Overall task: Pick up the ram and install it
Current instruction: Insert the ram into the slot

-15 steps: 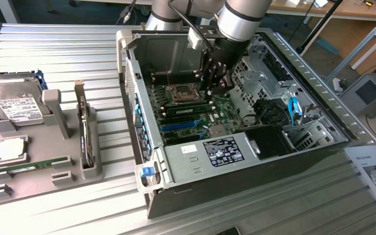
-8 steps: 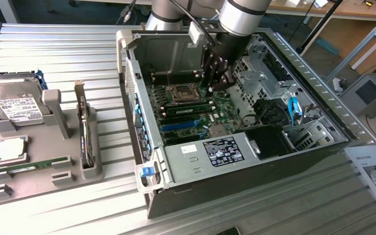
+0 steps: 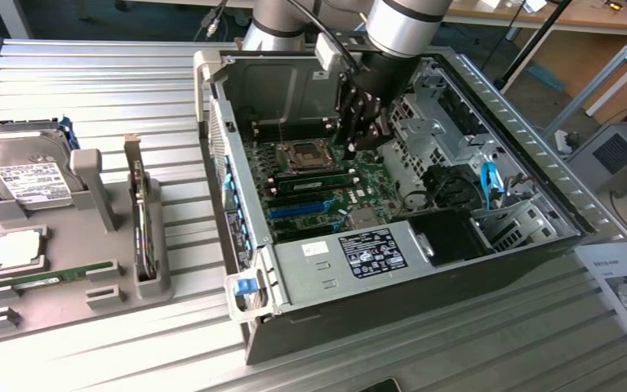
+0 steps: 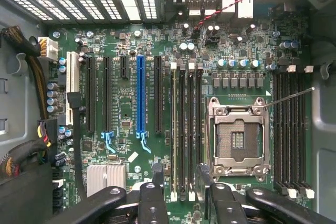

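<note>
Exterior view first: the tool [image 3: 364,143] hangs inside the open computer case [image 3: 325,269], just above the board and right beside the processor socket [image 3: 304,152]. Its fingers are spread, with nothing between them. One ram [image 3: 46,276] stick is nowhere near. It stands on its long edge in the grey holder [image 3: 63,314] on the tabletop [image 3: 128,82], well apart from the socket, outside the case toward the exterior view's left. A green strip [image 3: 311,184] sits among the slots next to the socket. It may be a stick already seated, but I can't say for certain.

Over to the wrist view: the tool [image 4: 180,174] is part open and empty. It looks straight down on the memory slots [image 4: 186,129], which run just beside the processor socket [image 4: 239,139]. One slot shows a pale edge [image 4: 174,129] along its length, possibly that same strip.

My read is that the pick-up has not been made with the stick in the holder. A grasp there would call for leaving the socket area, squaring the fingers across the stick's thin faces and lifting it level.
</note>
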You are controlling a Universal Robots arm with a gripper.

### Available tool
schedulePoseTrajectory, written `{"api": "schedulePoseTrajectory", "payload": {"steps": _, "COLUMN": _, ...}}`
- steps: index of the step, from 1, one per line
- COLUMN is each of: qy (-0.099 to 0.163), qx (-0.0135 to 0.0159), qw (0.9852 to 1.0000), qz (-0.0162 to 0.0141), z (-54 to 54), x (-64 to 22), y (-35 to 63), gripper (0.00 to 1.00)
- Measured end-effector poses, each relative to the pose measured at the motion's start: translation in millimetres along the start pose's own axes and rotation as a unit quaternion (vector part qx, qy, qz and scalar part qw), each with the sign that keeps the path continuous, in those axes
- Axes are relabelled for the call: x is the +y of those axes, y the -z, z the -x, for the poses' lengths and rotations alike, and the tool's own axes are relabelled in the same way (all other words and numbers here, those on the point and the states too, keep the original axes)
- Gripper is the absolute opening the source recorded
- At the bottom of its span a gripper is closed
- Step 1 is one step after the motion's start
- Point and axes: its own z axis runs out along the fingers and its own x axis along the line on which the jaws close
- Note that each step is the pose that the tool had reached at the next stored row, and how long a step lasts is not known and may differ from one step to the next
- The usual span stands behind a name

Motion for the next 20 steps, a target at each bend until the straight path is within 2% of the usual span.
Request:
{"api": "schedulePoseTrajectory", "payload": {"steps": 7, "qy": 0.0, "qx": 0.0001, "qw": 1.0, "qz": 0.0, "z": 0.0, "x": 0.2, "y": 4.1, "gripper": 0.38}}
{"api": "schedulePoseTrajectory", "payload": {"steps": 20, "qy": 0.0, "qx": 0.0001, "qw": 1.0, "qz": 0.0, "z": 0.7, "x": 1.3, "y": 28.7, "gripper": 0.38}}
